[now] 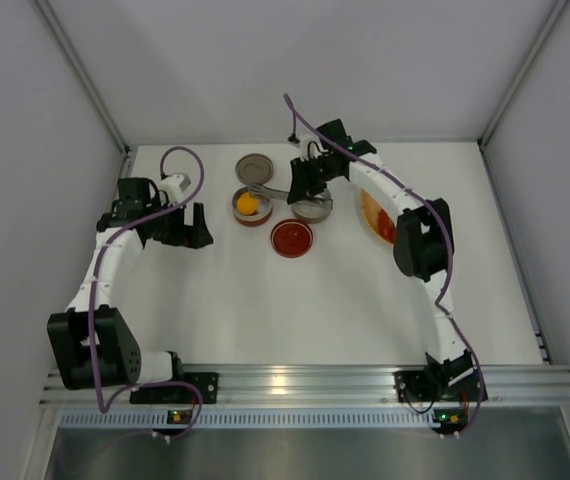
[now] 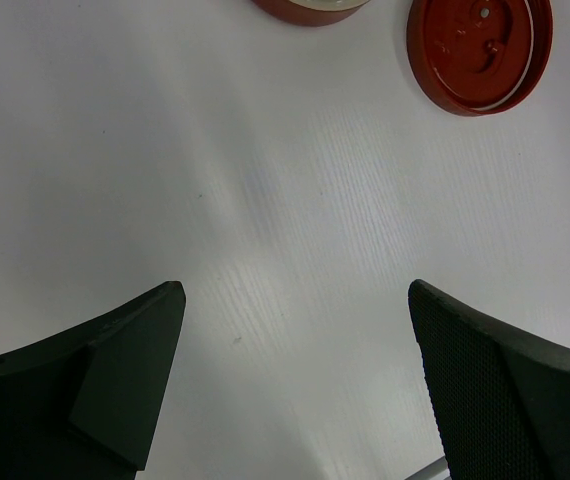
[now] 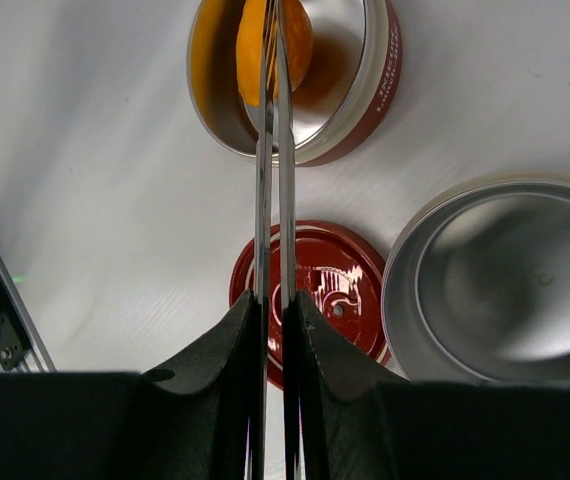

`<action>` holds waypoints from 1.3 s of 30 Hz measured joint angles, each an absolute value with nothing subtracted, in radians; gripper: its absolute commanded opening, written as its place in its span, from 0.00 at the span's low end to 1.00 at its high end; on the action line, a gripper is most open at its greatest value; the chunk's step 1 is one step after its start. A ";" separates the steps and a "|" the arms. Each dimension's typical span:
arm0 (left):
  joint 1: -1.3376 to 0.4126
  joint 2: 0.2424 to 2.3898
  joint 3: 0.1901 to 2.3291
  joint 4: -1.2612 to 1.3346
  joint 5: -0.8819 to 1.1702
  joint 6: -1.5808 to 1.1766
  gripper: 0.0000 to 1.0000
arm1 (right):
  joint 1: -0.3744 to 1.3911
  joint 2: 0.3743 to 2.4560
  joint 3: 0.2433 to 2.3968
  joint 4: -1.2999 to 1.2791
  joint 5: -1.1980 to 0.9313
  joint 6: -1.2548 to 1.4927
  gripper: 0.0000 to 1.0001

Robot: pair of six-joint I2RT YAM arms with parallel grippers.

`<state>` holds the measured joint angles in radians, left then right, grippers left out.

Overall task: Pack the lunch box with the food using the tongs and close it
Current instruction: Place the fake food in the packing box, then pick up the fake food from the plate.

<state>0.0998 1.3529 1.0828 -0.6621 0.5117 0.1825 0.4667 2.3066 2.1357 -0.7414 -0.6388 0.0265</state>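
Note:
My right gripper (image 3: 273, 298) (image 1: 303, 184) is shut on the tongs (image 3: 273, 160) (image 1: 270, 192), whose two thin arms are squeezed almost together. Their far ends reach into the red-walled lunch box tin (image 3: 373, 95) (image 1: 249, 206), over the round orange-yellow food piece (image 3: 297, 40) (image 1: 248, 203) that sits in it; whether they pinch it I cannot tell. Red slices (image 1: 387, 228) lie on the orange dish (image 1: 370, 207) to the right. My left gripper (image 2: 295, 290) (image 1: 193, 228) hangs open over bare table, left of the tin.
A red lid (image 3: 340, 290) (image 2: 480, 50) (image 1: 292, 238) lies flat in front of the tins. An empty silver tin (image 3: 505, 280) (image 1: 313, 209) stands under my right wrist. A grey round lid (image 1: 255, 167) lies behind the red-walled tin.

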 measured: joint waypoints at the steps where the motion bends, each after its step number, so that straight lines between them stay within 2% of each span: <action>1: 0.100 1.353 1.083 -0.662 0.512 0.184 0.98 | 0.469 2.307 2.136 -0.741 -0.637 0.027 0.18; 9: 0.100 1.353 1.084 -0.667 0.513 0.185 0.98 | 0.469 2.307 2.136 -0.743 -0.636 0.028 0.37; 20: 0.100 1.353 1.129 -0.696 0.521 0.190 0.98 | 0.466 2.285 2.140 -0.751 -0.636 0.026 0.36; 29: 0.100 1.342 1.154 -0.730 0.542 0.199 0.98 | 0.409 2.068 2.117 -0.813 -0.618 -0.047 0.32; 39: 0.100 1.258 1.154 -0.756 0.505 0.243 0.98 | 0.128 1.676 1.655 -0.937 -0.488 -0.157 0.34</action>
<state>0.0998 1.2579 1.1538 -0.7563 0.5045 0.2428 0.1280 1.6764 1.6554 -0.9371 -0.4877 -0.1574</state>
